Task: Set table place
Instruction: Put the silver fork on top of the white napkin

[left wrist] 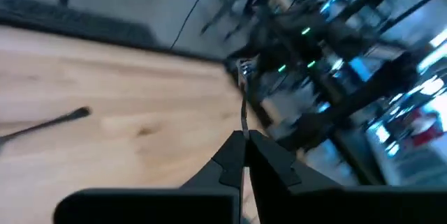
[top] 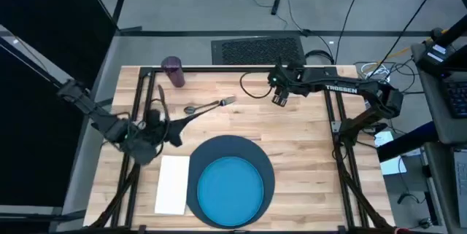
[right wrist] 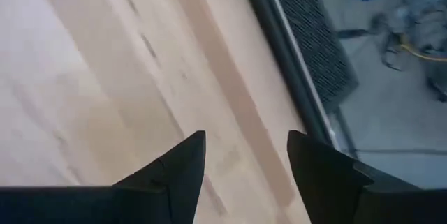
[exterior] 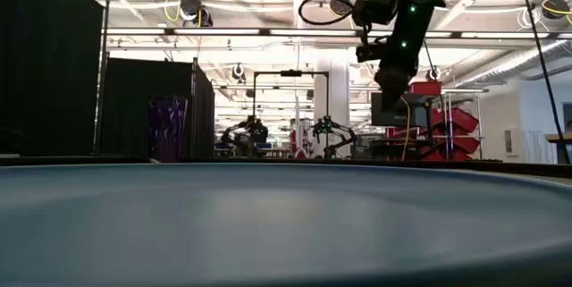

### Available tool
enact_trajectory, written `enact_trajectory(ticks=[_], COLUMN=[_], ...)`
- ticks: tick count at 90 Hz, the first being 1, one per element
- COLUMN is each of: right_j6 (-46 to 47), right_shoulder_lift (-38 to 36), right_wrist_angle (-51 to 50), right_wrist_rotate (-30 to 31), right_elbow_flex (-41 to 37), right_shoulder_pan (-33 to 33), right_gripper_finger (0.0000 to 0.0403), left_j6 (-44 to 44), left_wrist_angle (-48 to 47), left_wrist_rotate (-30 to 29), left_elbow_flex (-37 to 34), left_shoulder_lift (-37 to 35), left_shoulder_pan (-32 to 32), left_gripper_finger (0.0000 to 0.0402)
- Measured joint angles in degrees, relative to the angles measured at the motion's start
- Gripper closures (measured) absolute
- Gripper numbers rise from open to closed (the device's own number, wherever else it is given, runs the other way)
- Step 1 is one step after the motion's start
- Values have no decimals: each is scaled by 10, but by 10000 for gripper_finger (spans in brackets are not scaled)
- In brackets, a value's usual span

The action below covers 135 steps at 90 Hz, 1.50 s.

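On the light wood table (top: 306,161) the bright blue plate (top: 232,188) sits on a dark round mat (top: 219,143) near the front edge. A white napkin (top: 173,184) lies on the mat's left. The purple cup (top: 173,71) stands upright at the far left, also in the low view (exterior: 168,126). My left gripper (top: 195,115) reaches in from the left and is shut on a metal fork (top: 219,104). A spoon (top: 189,108) lies beside it. My right gripper (top: 281,97) hangs open, high over the far middle of the table (exterior: 393,72), with nothing between its fingers (right wrist: 178,172). My left gripper pinches the fork's handle end (left wrist: 244,128) between its two fingertips (left wrist: 230,158). The fingers come nearly level from the table's left and lie along the fork. The fork sticks straight out past them toward the right, tines (left wrist: 243,67) at its free end. Whether it is clear of the table I cannot tell.
Black frame bars (top: 146,103) run along the table's left, and more (top: 337,117) on its right, under each arm. A dark mat (top: 257,48) and cables lie on the floor beyond the far edge. Bare wood shows to the right of the round mat.
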Motion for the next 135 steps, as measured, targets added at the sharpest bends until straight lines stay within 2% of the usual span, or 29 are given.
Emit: enact_trajectory(ticks=[7,15,40,56,80,93,102,118,135], right_j6=[-2,-1,21,56,106,138,157,185,197], right_shoulder_lift=[0,0,0,0,0,0,0,0,0], right_wrist_angle=[3,4,-4,-7,-9,-22,-28,-35,-41], right_wrist_rotate=[-27,-36,-39,-76,-80,-81,-81,-80,-80], right_elbow_flex=[0,0,0,0,0,0,0,0,0], right_shoulder_pan=[0,0,0,3,39,75,100,134,160], right_gripper_finger=[215,215,215,215,215,215,215,215,215], left_j6=[-12,-20,-63,-180,-414,-431,-422,-422,-418], left_wrist_angle=[1,-3,-8,-12,-80,-77,-76,-80,-100], left_wrist_rotate=[-20,-14,107,164,166,142,137,198,197], left_elbow_flex=[0,0,0,0,35,67,88,91,91], left_shoulder_lift=[13,15,35,109,236,276,295,325,337], left_shoulder_pan=[-17,-19,-54,-112,-236,-276,-282,-255,-208], left_gripper_finger=[401,401,401,401,401,401,401,401,401])
